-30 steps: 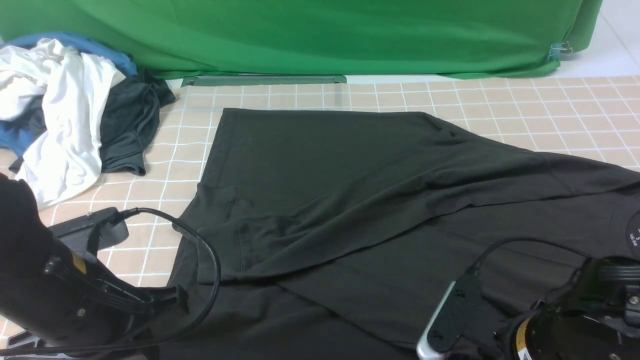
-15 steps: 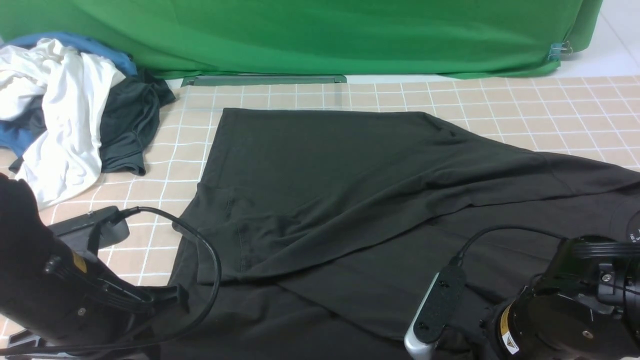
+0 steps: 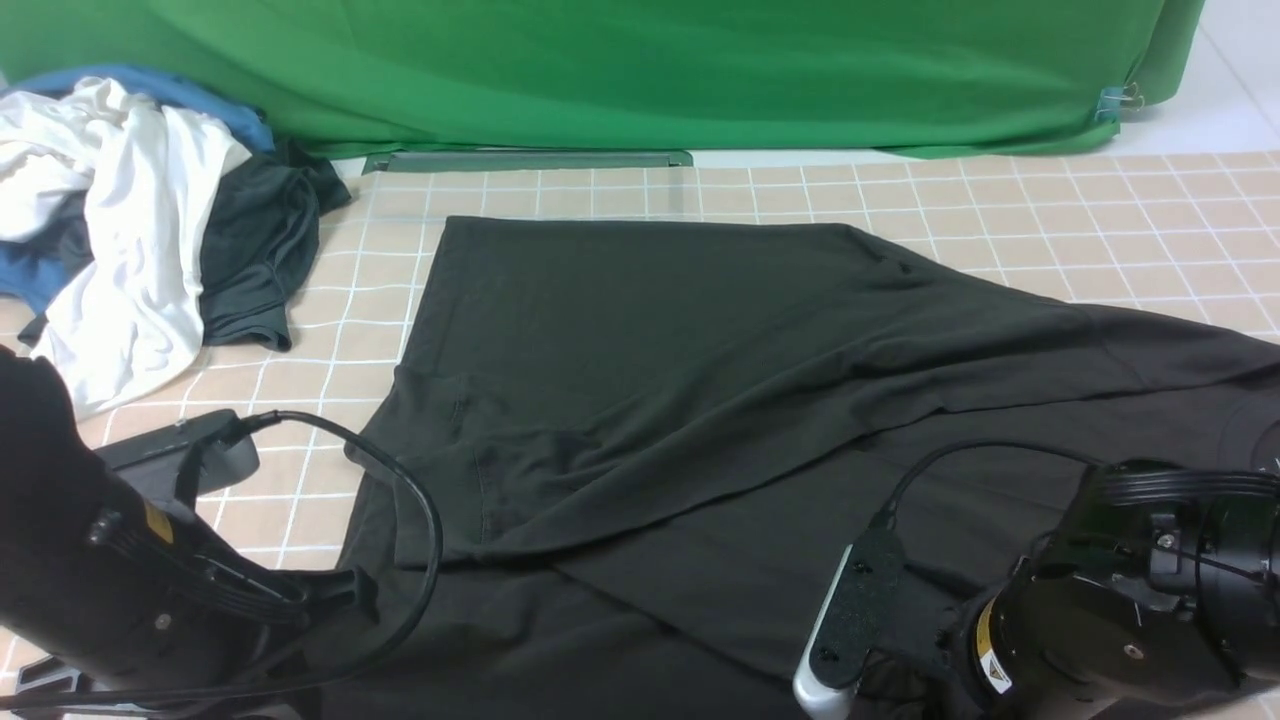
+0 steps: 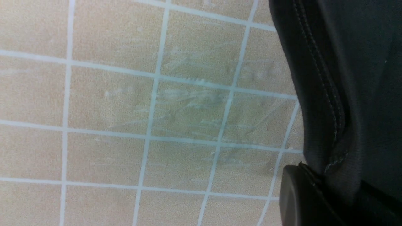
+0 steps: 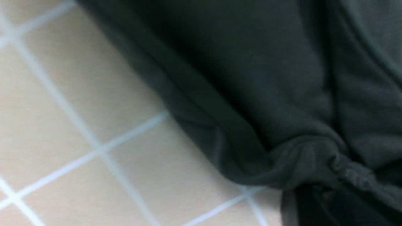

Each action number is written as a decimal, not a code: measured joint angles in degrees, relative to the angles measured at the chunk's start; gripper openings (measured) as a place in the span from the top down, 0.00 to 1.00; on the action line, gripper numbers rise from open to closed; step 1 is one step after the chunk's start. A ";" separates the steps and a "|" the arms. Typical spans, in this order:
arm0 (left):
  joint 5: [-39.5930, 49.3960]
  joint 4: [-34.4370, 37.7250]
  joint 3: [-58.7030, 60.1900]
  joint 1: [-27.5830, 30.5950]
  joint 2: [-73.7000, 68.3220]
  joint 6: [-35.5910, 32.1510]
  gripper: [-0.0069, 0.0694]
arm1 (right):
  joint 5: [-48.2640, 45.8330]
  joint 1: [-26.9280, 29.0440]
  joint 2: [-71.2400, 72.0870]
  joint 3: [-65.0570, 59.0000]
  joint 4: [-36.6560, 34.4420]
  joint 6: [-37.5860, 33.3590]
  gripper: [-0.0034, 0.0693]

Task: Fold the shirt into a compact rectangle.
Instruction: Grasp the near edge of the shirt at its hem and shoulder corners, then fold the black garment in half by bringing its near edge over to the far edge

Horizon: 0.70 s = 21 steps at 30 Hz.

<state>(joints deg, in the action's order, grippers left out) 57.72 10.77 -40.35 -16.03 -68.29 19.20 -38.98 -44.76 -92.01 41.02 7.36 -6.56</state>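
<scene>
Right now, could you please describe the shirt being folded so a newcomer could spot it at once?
Before the green backdrop lies a beige gridded table. The shirt is the large black garment spread across its middle, one side folded over. Unlike the crumpled clothes at the far left, it lies flat.

At the far left corner of the table (image 3: 1100, 215), a white garment (image 3: 130, 230) lies over a blue garment (image 3: 150, 88) — a dark grey garment (image 3: 255, 250) touching them. A green cloth (image 3: 640, 70) backs the far edge, a clip (image 3: 1120, 100) at its right end.
</scene>
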 joint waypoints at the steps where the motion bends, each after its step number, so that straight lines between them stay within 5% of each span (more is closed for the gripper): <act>1: 0.00 0.00 0.00 0.00 0.00 -0.06 0.87 | -0.17 0.00 0.00 0.07 0.04 -0.01 0.87; 14: 6.92 2.56 -0.01 0.00 3.10 -4.33 0.87 | -6.61 -4.68 9.84 -8.61 -6.19 5.91 0.87; 21: 3.41 5.03 -4.03 0.00 5.25 -4.26 0.87 | -8.90 -1.56 15.96 -8.23 -6.16 7.27 0.87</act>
<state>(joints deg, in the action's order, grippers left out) 61.13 15.80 -44.37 -16.03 -63.04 14.94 -47.88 -46.32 -76.05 32.79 1.20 0.71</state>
